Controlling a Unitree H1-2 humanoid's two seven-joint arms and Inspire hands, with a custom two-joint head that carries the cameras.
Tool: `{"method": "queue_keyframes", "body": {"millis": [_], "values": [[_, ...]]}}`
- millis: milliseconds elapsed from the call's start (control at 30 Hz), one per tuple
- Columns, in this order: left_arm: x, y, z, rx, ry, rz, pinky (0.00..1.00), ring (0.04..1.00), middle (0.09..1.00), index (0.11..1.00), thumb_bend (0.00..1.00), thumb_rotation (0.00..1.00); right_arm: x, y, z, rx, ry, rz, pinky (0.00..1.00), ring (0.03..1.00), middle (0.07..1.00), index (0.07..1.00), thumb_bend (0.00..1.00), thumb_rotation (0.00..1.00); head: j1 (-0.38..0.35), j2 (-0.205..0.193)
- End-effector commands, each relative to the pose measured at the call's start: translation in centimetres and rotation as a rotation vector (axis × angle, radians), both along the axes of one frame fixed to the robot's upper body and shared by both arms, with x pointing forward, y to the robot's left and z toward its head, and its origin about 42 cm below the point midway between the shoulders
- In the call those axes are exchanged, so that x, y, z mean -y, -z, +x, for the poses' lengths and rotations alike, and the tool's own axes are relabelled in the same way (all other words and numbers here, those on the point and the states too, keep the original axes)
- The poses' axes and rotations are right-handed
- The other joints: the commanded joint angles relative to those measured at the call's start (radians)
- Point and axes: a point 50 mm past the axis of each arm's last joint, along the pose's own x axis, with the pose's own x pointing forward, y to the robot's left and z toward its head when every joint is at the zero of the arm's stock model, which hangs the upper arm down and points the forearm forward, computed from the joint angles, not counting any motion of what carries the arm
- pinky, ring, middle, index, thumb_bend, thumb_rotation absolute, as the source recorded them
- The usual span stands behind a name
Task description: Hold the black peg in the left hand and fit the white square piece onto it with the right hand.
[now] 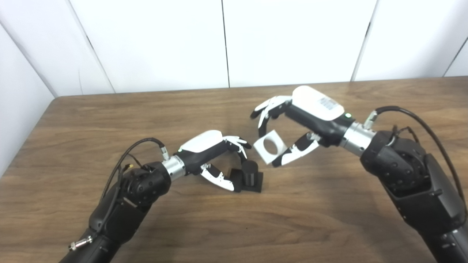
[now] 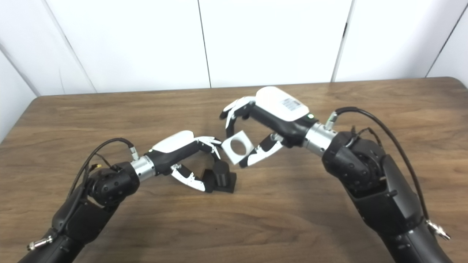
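Observation:
The black peg [image 1: 250, 175] stands upright on its square black base on the wooden table [image 1: 109, 120], near the middle. My left hand [image 1: 215, 157] wraps it, thumb low at the base and fingers curled over the peg's far side. Just above and to the right hangs the white square piece [image 1: 270, 147], tilted, its round hole facing the camera. My right hand [image 1: 292, 128] pinches it between thumb below and fingers above. The piece is off the peg, a short gap away in the picture. In the right eye view the peg [image 2: 221, 177] and piece [image 2: 237, 147] look the same.
White wall panels [image 1: 226, 40] close off the table's far edge. Both forearms come in from the bottom corners, each with a black cable [image 1: 420, 117] looping above the wrist.

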Motion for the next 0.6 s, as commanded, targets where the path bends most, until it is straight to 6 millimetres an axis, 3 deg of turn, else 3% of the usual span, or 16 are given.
{"method": "queue_keyframes", "body": {"millis": [0, 567], "values": [[0.4, 1.5, -0.4, -0.051, 0.006, 0.058, 0.82, 0.927, 0.871, 0.556, 0.81, 0.29, -0.7, -2.4, 0.5, 0.06, -0.026, 0.017, 0.63, 0.791, 0.754, 0.482, 0.52, 0.13, 0.002, 0.002], [0.7, 1.7, -0.5, -0.059, 0.0, 0.049, 0.83, 0.932, 0.876, 0.555, 0.81, 0.3, -2.2, -0.7, 2.1, -0.026, -0.032, -0.007, 0.67, 0.797, 0.756, 0.481, 0.52, 0.13, 0.02, 0.007]]}}
